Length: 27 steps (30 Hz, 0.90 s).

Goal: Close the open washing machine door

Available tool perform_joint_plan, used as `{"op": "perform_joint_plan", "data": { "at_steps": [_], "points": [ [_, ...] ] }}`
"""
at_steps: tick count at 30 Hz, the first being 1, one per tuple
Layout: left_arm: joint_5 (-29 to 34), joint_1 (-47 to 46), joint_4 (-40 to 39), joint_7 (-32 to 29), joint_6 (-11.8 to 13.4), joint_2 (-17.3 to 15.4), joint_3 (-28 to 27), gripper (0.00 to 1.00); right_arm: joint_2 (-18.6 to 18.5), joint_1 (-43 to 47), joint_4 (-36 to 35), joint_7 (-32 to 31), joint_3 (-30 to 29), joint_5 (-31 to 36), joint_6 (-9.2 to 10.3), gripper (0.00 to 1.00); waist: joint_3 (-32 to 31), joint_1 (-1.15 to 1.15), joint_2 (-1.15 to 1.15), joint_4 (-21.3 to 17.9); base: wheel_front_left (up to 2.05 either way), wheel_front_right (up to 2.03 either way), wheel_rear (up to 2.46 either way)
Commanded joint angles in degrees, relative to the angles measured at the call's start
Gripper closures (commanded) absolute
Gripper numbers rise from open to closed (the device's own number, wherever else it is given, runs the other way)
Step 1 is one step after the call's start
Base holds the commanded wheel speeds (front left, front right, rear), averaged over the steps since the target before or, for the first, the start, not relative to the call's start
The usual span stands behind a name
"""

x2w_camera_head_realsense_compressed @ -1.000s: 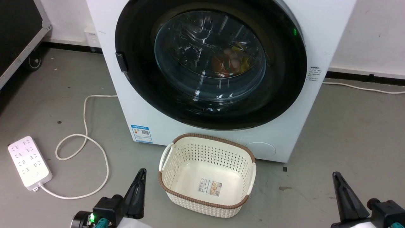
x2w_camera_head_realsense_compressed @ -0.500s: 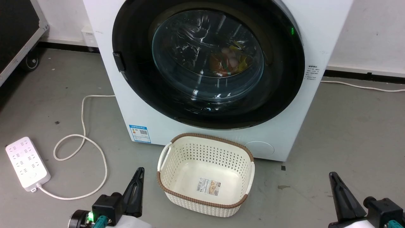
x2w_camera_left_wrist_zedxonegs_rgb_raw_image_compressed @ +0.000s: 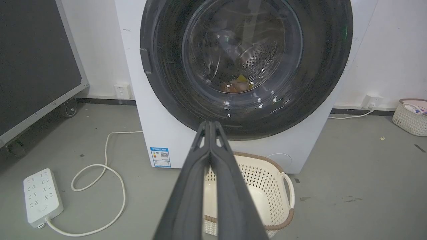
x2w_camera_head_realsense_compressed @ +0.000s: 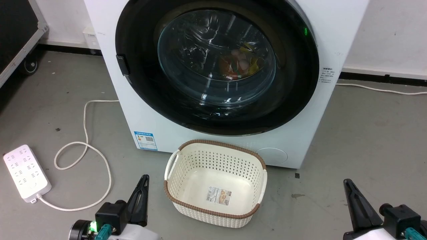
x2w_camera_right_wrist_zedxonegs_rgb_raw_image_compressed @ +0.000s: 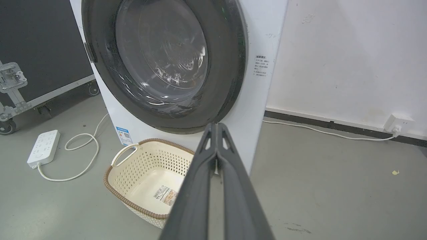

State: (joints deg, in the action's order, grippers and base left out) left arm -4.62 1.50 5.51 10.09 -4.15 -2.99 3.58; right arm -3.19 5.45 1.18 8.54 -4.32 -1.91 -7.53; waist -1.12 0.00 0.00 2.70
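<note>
Where the grey floor [x2w_camera_head_realsense_compressed: 367, 133] meets the white wall, the white washing machine [x2w_camera_head_realsense_compressed: 146, 113] stands with the washing machine door [x2w_camera_head_realsense_compressed: 217, 63] lying flat against its front, the black rim covering most of the panel. A small dark latch tab [x2w_camera_head_realsense_compressed: 123, 65] sits on the door's left rim, and a green light [x2w_camera_head_realsense_compressed: 305, 31] glows near the upper right rim. Through the bulging glass window, red and yellow items [x2w_camera_head_realsense_compressed: 238, 65] lie low in the perforated drum.

On the floor just before the machine's lower front edge stands a cream perforated basket [x2w_camera_head_realsense_compressed: 220, 161] with a brown rim, holding nothing but a label on its bottom. Toward the floor's left side lies a white power strip [x2w_camera_head_realsense_compressed: 26, 173], its white cable [x2w_camera_head_realsense_compressed: 84, 120] looping toward the machine's left corner.

The left gripper [x2w_camera_head_realsense_compressed: 144, 180] hangs low, left of the basket, and the right gripper [x2w_camera_head_realsense_compressed: 347, 184] hangs well to the basket's right. Each wrist view shows the two dark fingers pressed together along their length, gripping nothing and well clear of the door.
</note>
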Motion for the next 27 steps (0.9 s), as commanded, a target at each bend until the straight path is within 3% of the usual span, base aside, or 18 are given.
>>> {"op": "perform_joint_plan", "data": {
  "at_steps": [1,27],
  "points": [
    [0.53,-0.36,-0.29,-0.2,0.3,0.01,-0.17,1.0,0.1,-1.04,-0.35,-0.34,0.16,0.39,0.01,1.0,0.01,0.0,0.0,-0.02,0.0,0.0,0.0],
    [1.79,-0.71,-1.89,-3.24,1.48,0.04,-1.22,1.0,0.17,-2.39,-0.6,-2.86,1.44,0.85,0.02,1.0,0.35,0.0,0.0,-0.84,0.0,0.0,0.0]
  ]
}}
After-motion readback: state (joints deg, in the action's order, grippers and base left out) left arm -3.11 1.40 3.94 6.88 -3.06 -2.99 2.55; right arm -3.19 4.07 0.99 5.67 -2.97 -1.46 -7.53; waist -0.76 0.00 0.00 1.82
